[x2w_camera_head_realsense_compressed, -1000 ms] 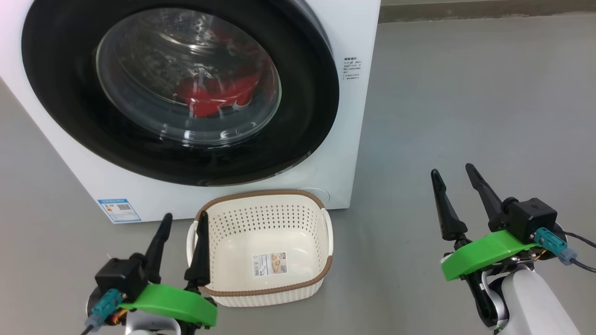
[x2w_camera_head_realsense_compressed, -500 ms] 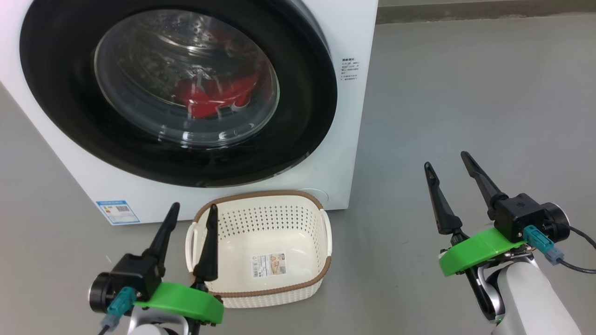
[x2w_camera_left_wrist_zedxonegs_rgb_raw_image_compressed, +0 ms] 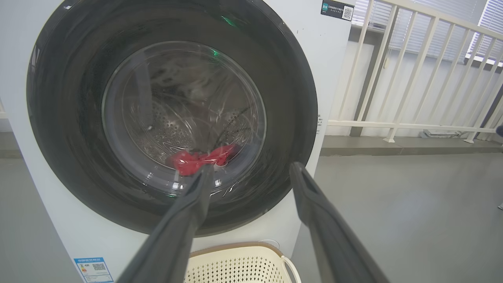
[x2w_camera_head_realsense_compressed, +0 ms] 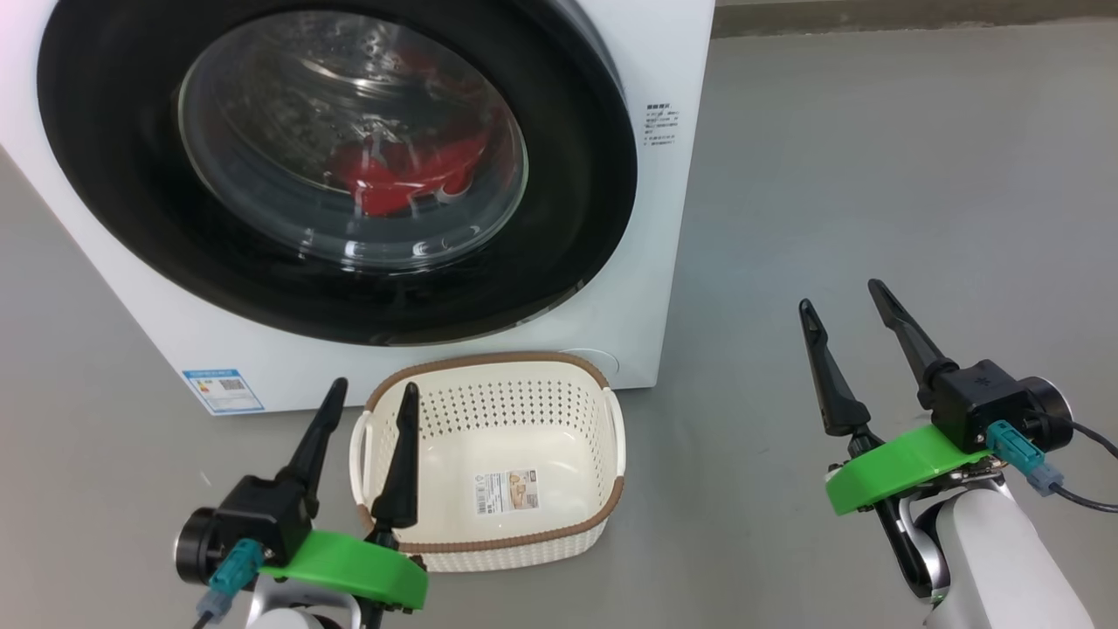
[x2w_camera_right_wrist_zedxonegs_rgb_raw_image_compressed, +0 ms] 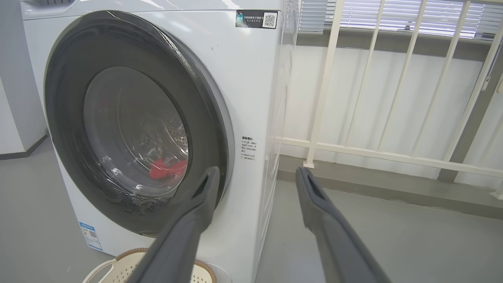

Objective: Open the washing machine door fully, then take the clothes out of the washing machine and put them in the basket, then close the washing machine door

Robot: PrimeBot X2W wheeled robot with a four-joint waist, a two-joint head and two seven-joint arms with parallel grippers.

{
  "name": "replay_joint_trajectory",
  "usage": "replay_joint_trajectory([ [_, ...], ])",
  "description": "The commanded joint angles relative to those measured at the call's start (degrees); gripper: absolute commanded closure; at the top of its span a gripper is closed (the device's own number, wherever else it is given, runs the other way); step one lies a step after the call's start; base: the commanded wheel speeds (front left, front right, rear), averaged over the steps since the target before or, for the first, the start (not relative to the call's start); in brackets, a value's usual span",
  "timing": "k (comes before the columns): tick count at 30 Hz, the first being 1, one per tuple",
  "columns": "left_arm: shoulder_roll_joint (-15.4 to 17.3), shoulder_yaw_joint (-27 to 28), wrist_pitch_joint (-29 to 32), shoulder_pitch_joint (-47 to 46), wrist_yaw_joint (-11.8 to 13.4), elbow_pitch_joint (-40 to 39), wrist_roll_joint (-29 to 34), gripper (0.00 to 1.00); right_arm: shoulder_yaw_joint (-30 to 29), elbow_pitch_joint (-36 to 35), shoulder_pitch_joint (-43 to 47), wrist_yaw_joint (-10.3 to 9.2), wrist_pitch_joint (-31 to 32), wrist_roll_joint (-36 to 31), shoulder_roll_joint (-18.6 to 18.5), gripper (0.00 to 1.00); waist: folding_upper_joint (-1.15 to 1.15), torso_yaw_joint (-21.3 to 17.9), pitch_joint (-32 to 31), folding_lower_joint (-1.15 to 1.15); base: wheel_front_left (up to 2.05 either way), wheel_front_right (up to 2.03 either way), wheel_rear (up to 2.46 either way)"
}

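Note:
The white washing machine [x2w_camera_head_realsense_compressed: 668, 262] stands ahead, and its black-rimmed washing machine door [x2w_camera_head_realsense_compressed: 576, 175] lies against its front. The red clothes [x2w_camera_head_realsense_compressed: 402, 179] show through the glass, low in the drum. The cream basket [x2w_camera_head_realsense_compressed: 489, 360] sits on the floor right under the door, with nothing in it but a sticker. My left gripper [x2w_camera_head_realsense_compressed: 374, 385] hovers open over the basket's left end, holding nothing. My right gripper [x2w_camera_head_realsense_compressed: 840, 294] is open over bare floor, right of the machine. The left wrist view has the left gripper [x2w_camera_left_wrist_zedxonegs_rgb_raw_image_compressed: 251, 167] facing the door [x2w_camera_left_wrist_zedxonegs_rgb_raw_image_compressed: 294, 98] and the clothes [x2w_camera_left_wrist_zedxonegs_rgb_raw_image_compressed: 192, 161]. The right gripper [x2w_camera_right_wrist_zedxonegs_rgb_raw_image_compressed: 257, 169] points past the door's right edge [x2w_camera_right_wrist_zedxonegs_rgb_raw_image_compressed: 212, 118].
Grey floor [x2w_camera_head_realsense_compressed: 873, 175] spreads to the right of the machine. A white railing [x2w_camera_right_wrist_zedxonegs_rgb_raw_image_compressed: 377, 153] and a wall stand behind that side. A blue label [x2w_camera_head_realsense_compressed: 223, 390] sits low on the machine's front. A cable [x2w_camera_head_realsense_compressed: 1083, 498] trails from my right wrist.
My left gripper has moved forward toward the machine, its tips now over the basket's left end. The right gripper has risen slightly. Door, clothes and basket are unmoved.

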Motion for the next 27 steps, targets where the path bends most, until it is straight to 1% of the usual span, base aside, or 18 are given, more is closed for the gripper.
replay_joint_trajectory([
  [1, 0.97, 1.58, -0.53, -2.26, -0.15, -1.81, 0.36, 0.0, 1.01, -1.34, -2.32, 0.36, -0.37, 0.78, -0.05, 0.0, 0.0, 0.12, 0.22, 0.0, 0.0, 0.0, 0.0],
  [8, 0.97, 1.68, -0.53, -2.6, -0.03, -3.38, 0.86, 0.0, 0.65, -1.15, -3.12, 0.36, -0.37, 1.39, -0.05, 0.0, 0.0, 0.41, 1.49, 0.0, 0.0, 0.0, 0.0],
  [16, 0.97, 1.05, -0.54, -3.91, 0.08, -6.76, 1.04, 0.0, -0.44, -1.7, -5.67, 0.36, -0.37, 1.1, -0.05, 0.0, 0.0, 1.35, 5.12, 0.0, 0.0, 0.0, 0.0],
  [17, 0.97, 0.91, -0.54, -4.1, 0.09, -7.28, 1.03, 0.0, -0.56, -1.78, -6.1, 0.36, -0.37, 1.1, -0.05, 0.41, 0.0, 1.48, 5.69, 0.0, 0.0, 0.0, 0.0],
  [18, 0.97, 0.76, -0.54, -4.29, 0.13, -7.83, 1.0, 0.0, -0.68, -1.89, -6.54, 0.36, -0.37, 1.1, -0.05, 0.65, 0.0, 1.61, 6.26, 0.0, 0.0, 0.0, 0.0],
  [19, 0.97, 0.59, -0.54, -4.5, 0.14, -8.44, 0.98, 0.0, -0.76, -1.98, -6.97, 0.36, -0.37, 1.13, -0.05, 0.92, 0.0, 1.75, 6.85, 0.0, 0.0, 0.0, 0.0],
  [20, 0.97, 0.59, -0.54, -4.5, 0.14, -8.44, 0.98, 0.0, -0.76, -1.98, -6.97, 0.36, -0.37, 1.13, -0.05, 0.92, 0.0, 1.75, 6.85, 0.0, 0.0, 0.0, 0.0],
  [21, 0.97, 0.43, -0.54, -4.71, 0.14, -9.13, 0.99, 0.0, -0.84, -2.08, -7.41, 0.36, -0.37, 1.17, -0.05, 1.0, 0.0, 1.88, 7.45, 0.0, 0.0, 0.0, 0.0],
  [25, 0.97, -0.12, -0.54, -5.48, 0.2, -11.89, 1.08, 0.0, -1.22, -2.32, -9.46, 0.36, -0.37, 2.09, -0.05, 1.0, 0.0, 2.43, 9.95, 0.0, 0.0, 0.0, 0.0],
  [27, 0.97, -0.44, -0.54, -5.84, 0.22, -13.27, 1.08, 0.0, -1.45, -2.18, -10.68, 0.36, -0.37, 3.78, -0.05, 1.0, 0.0, 2.73, 11.13, 0.0, 0.0, 0.0, 0.0],
])
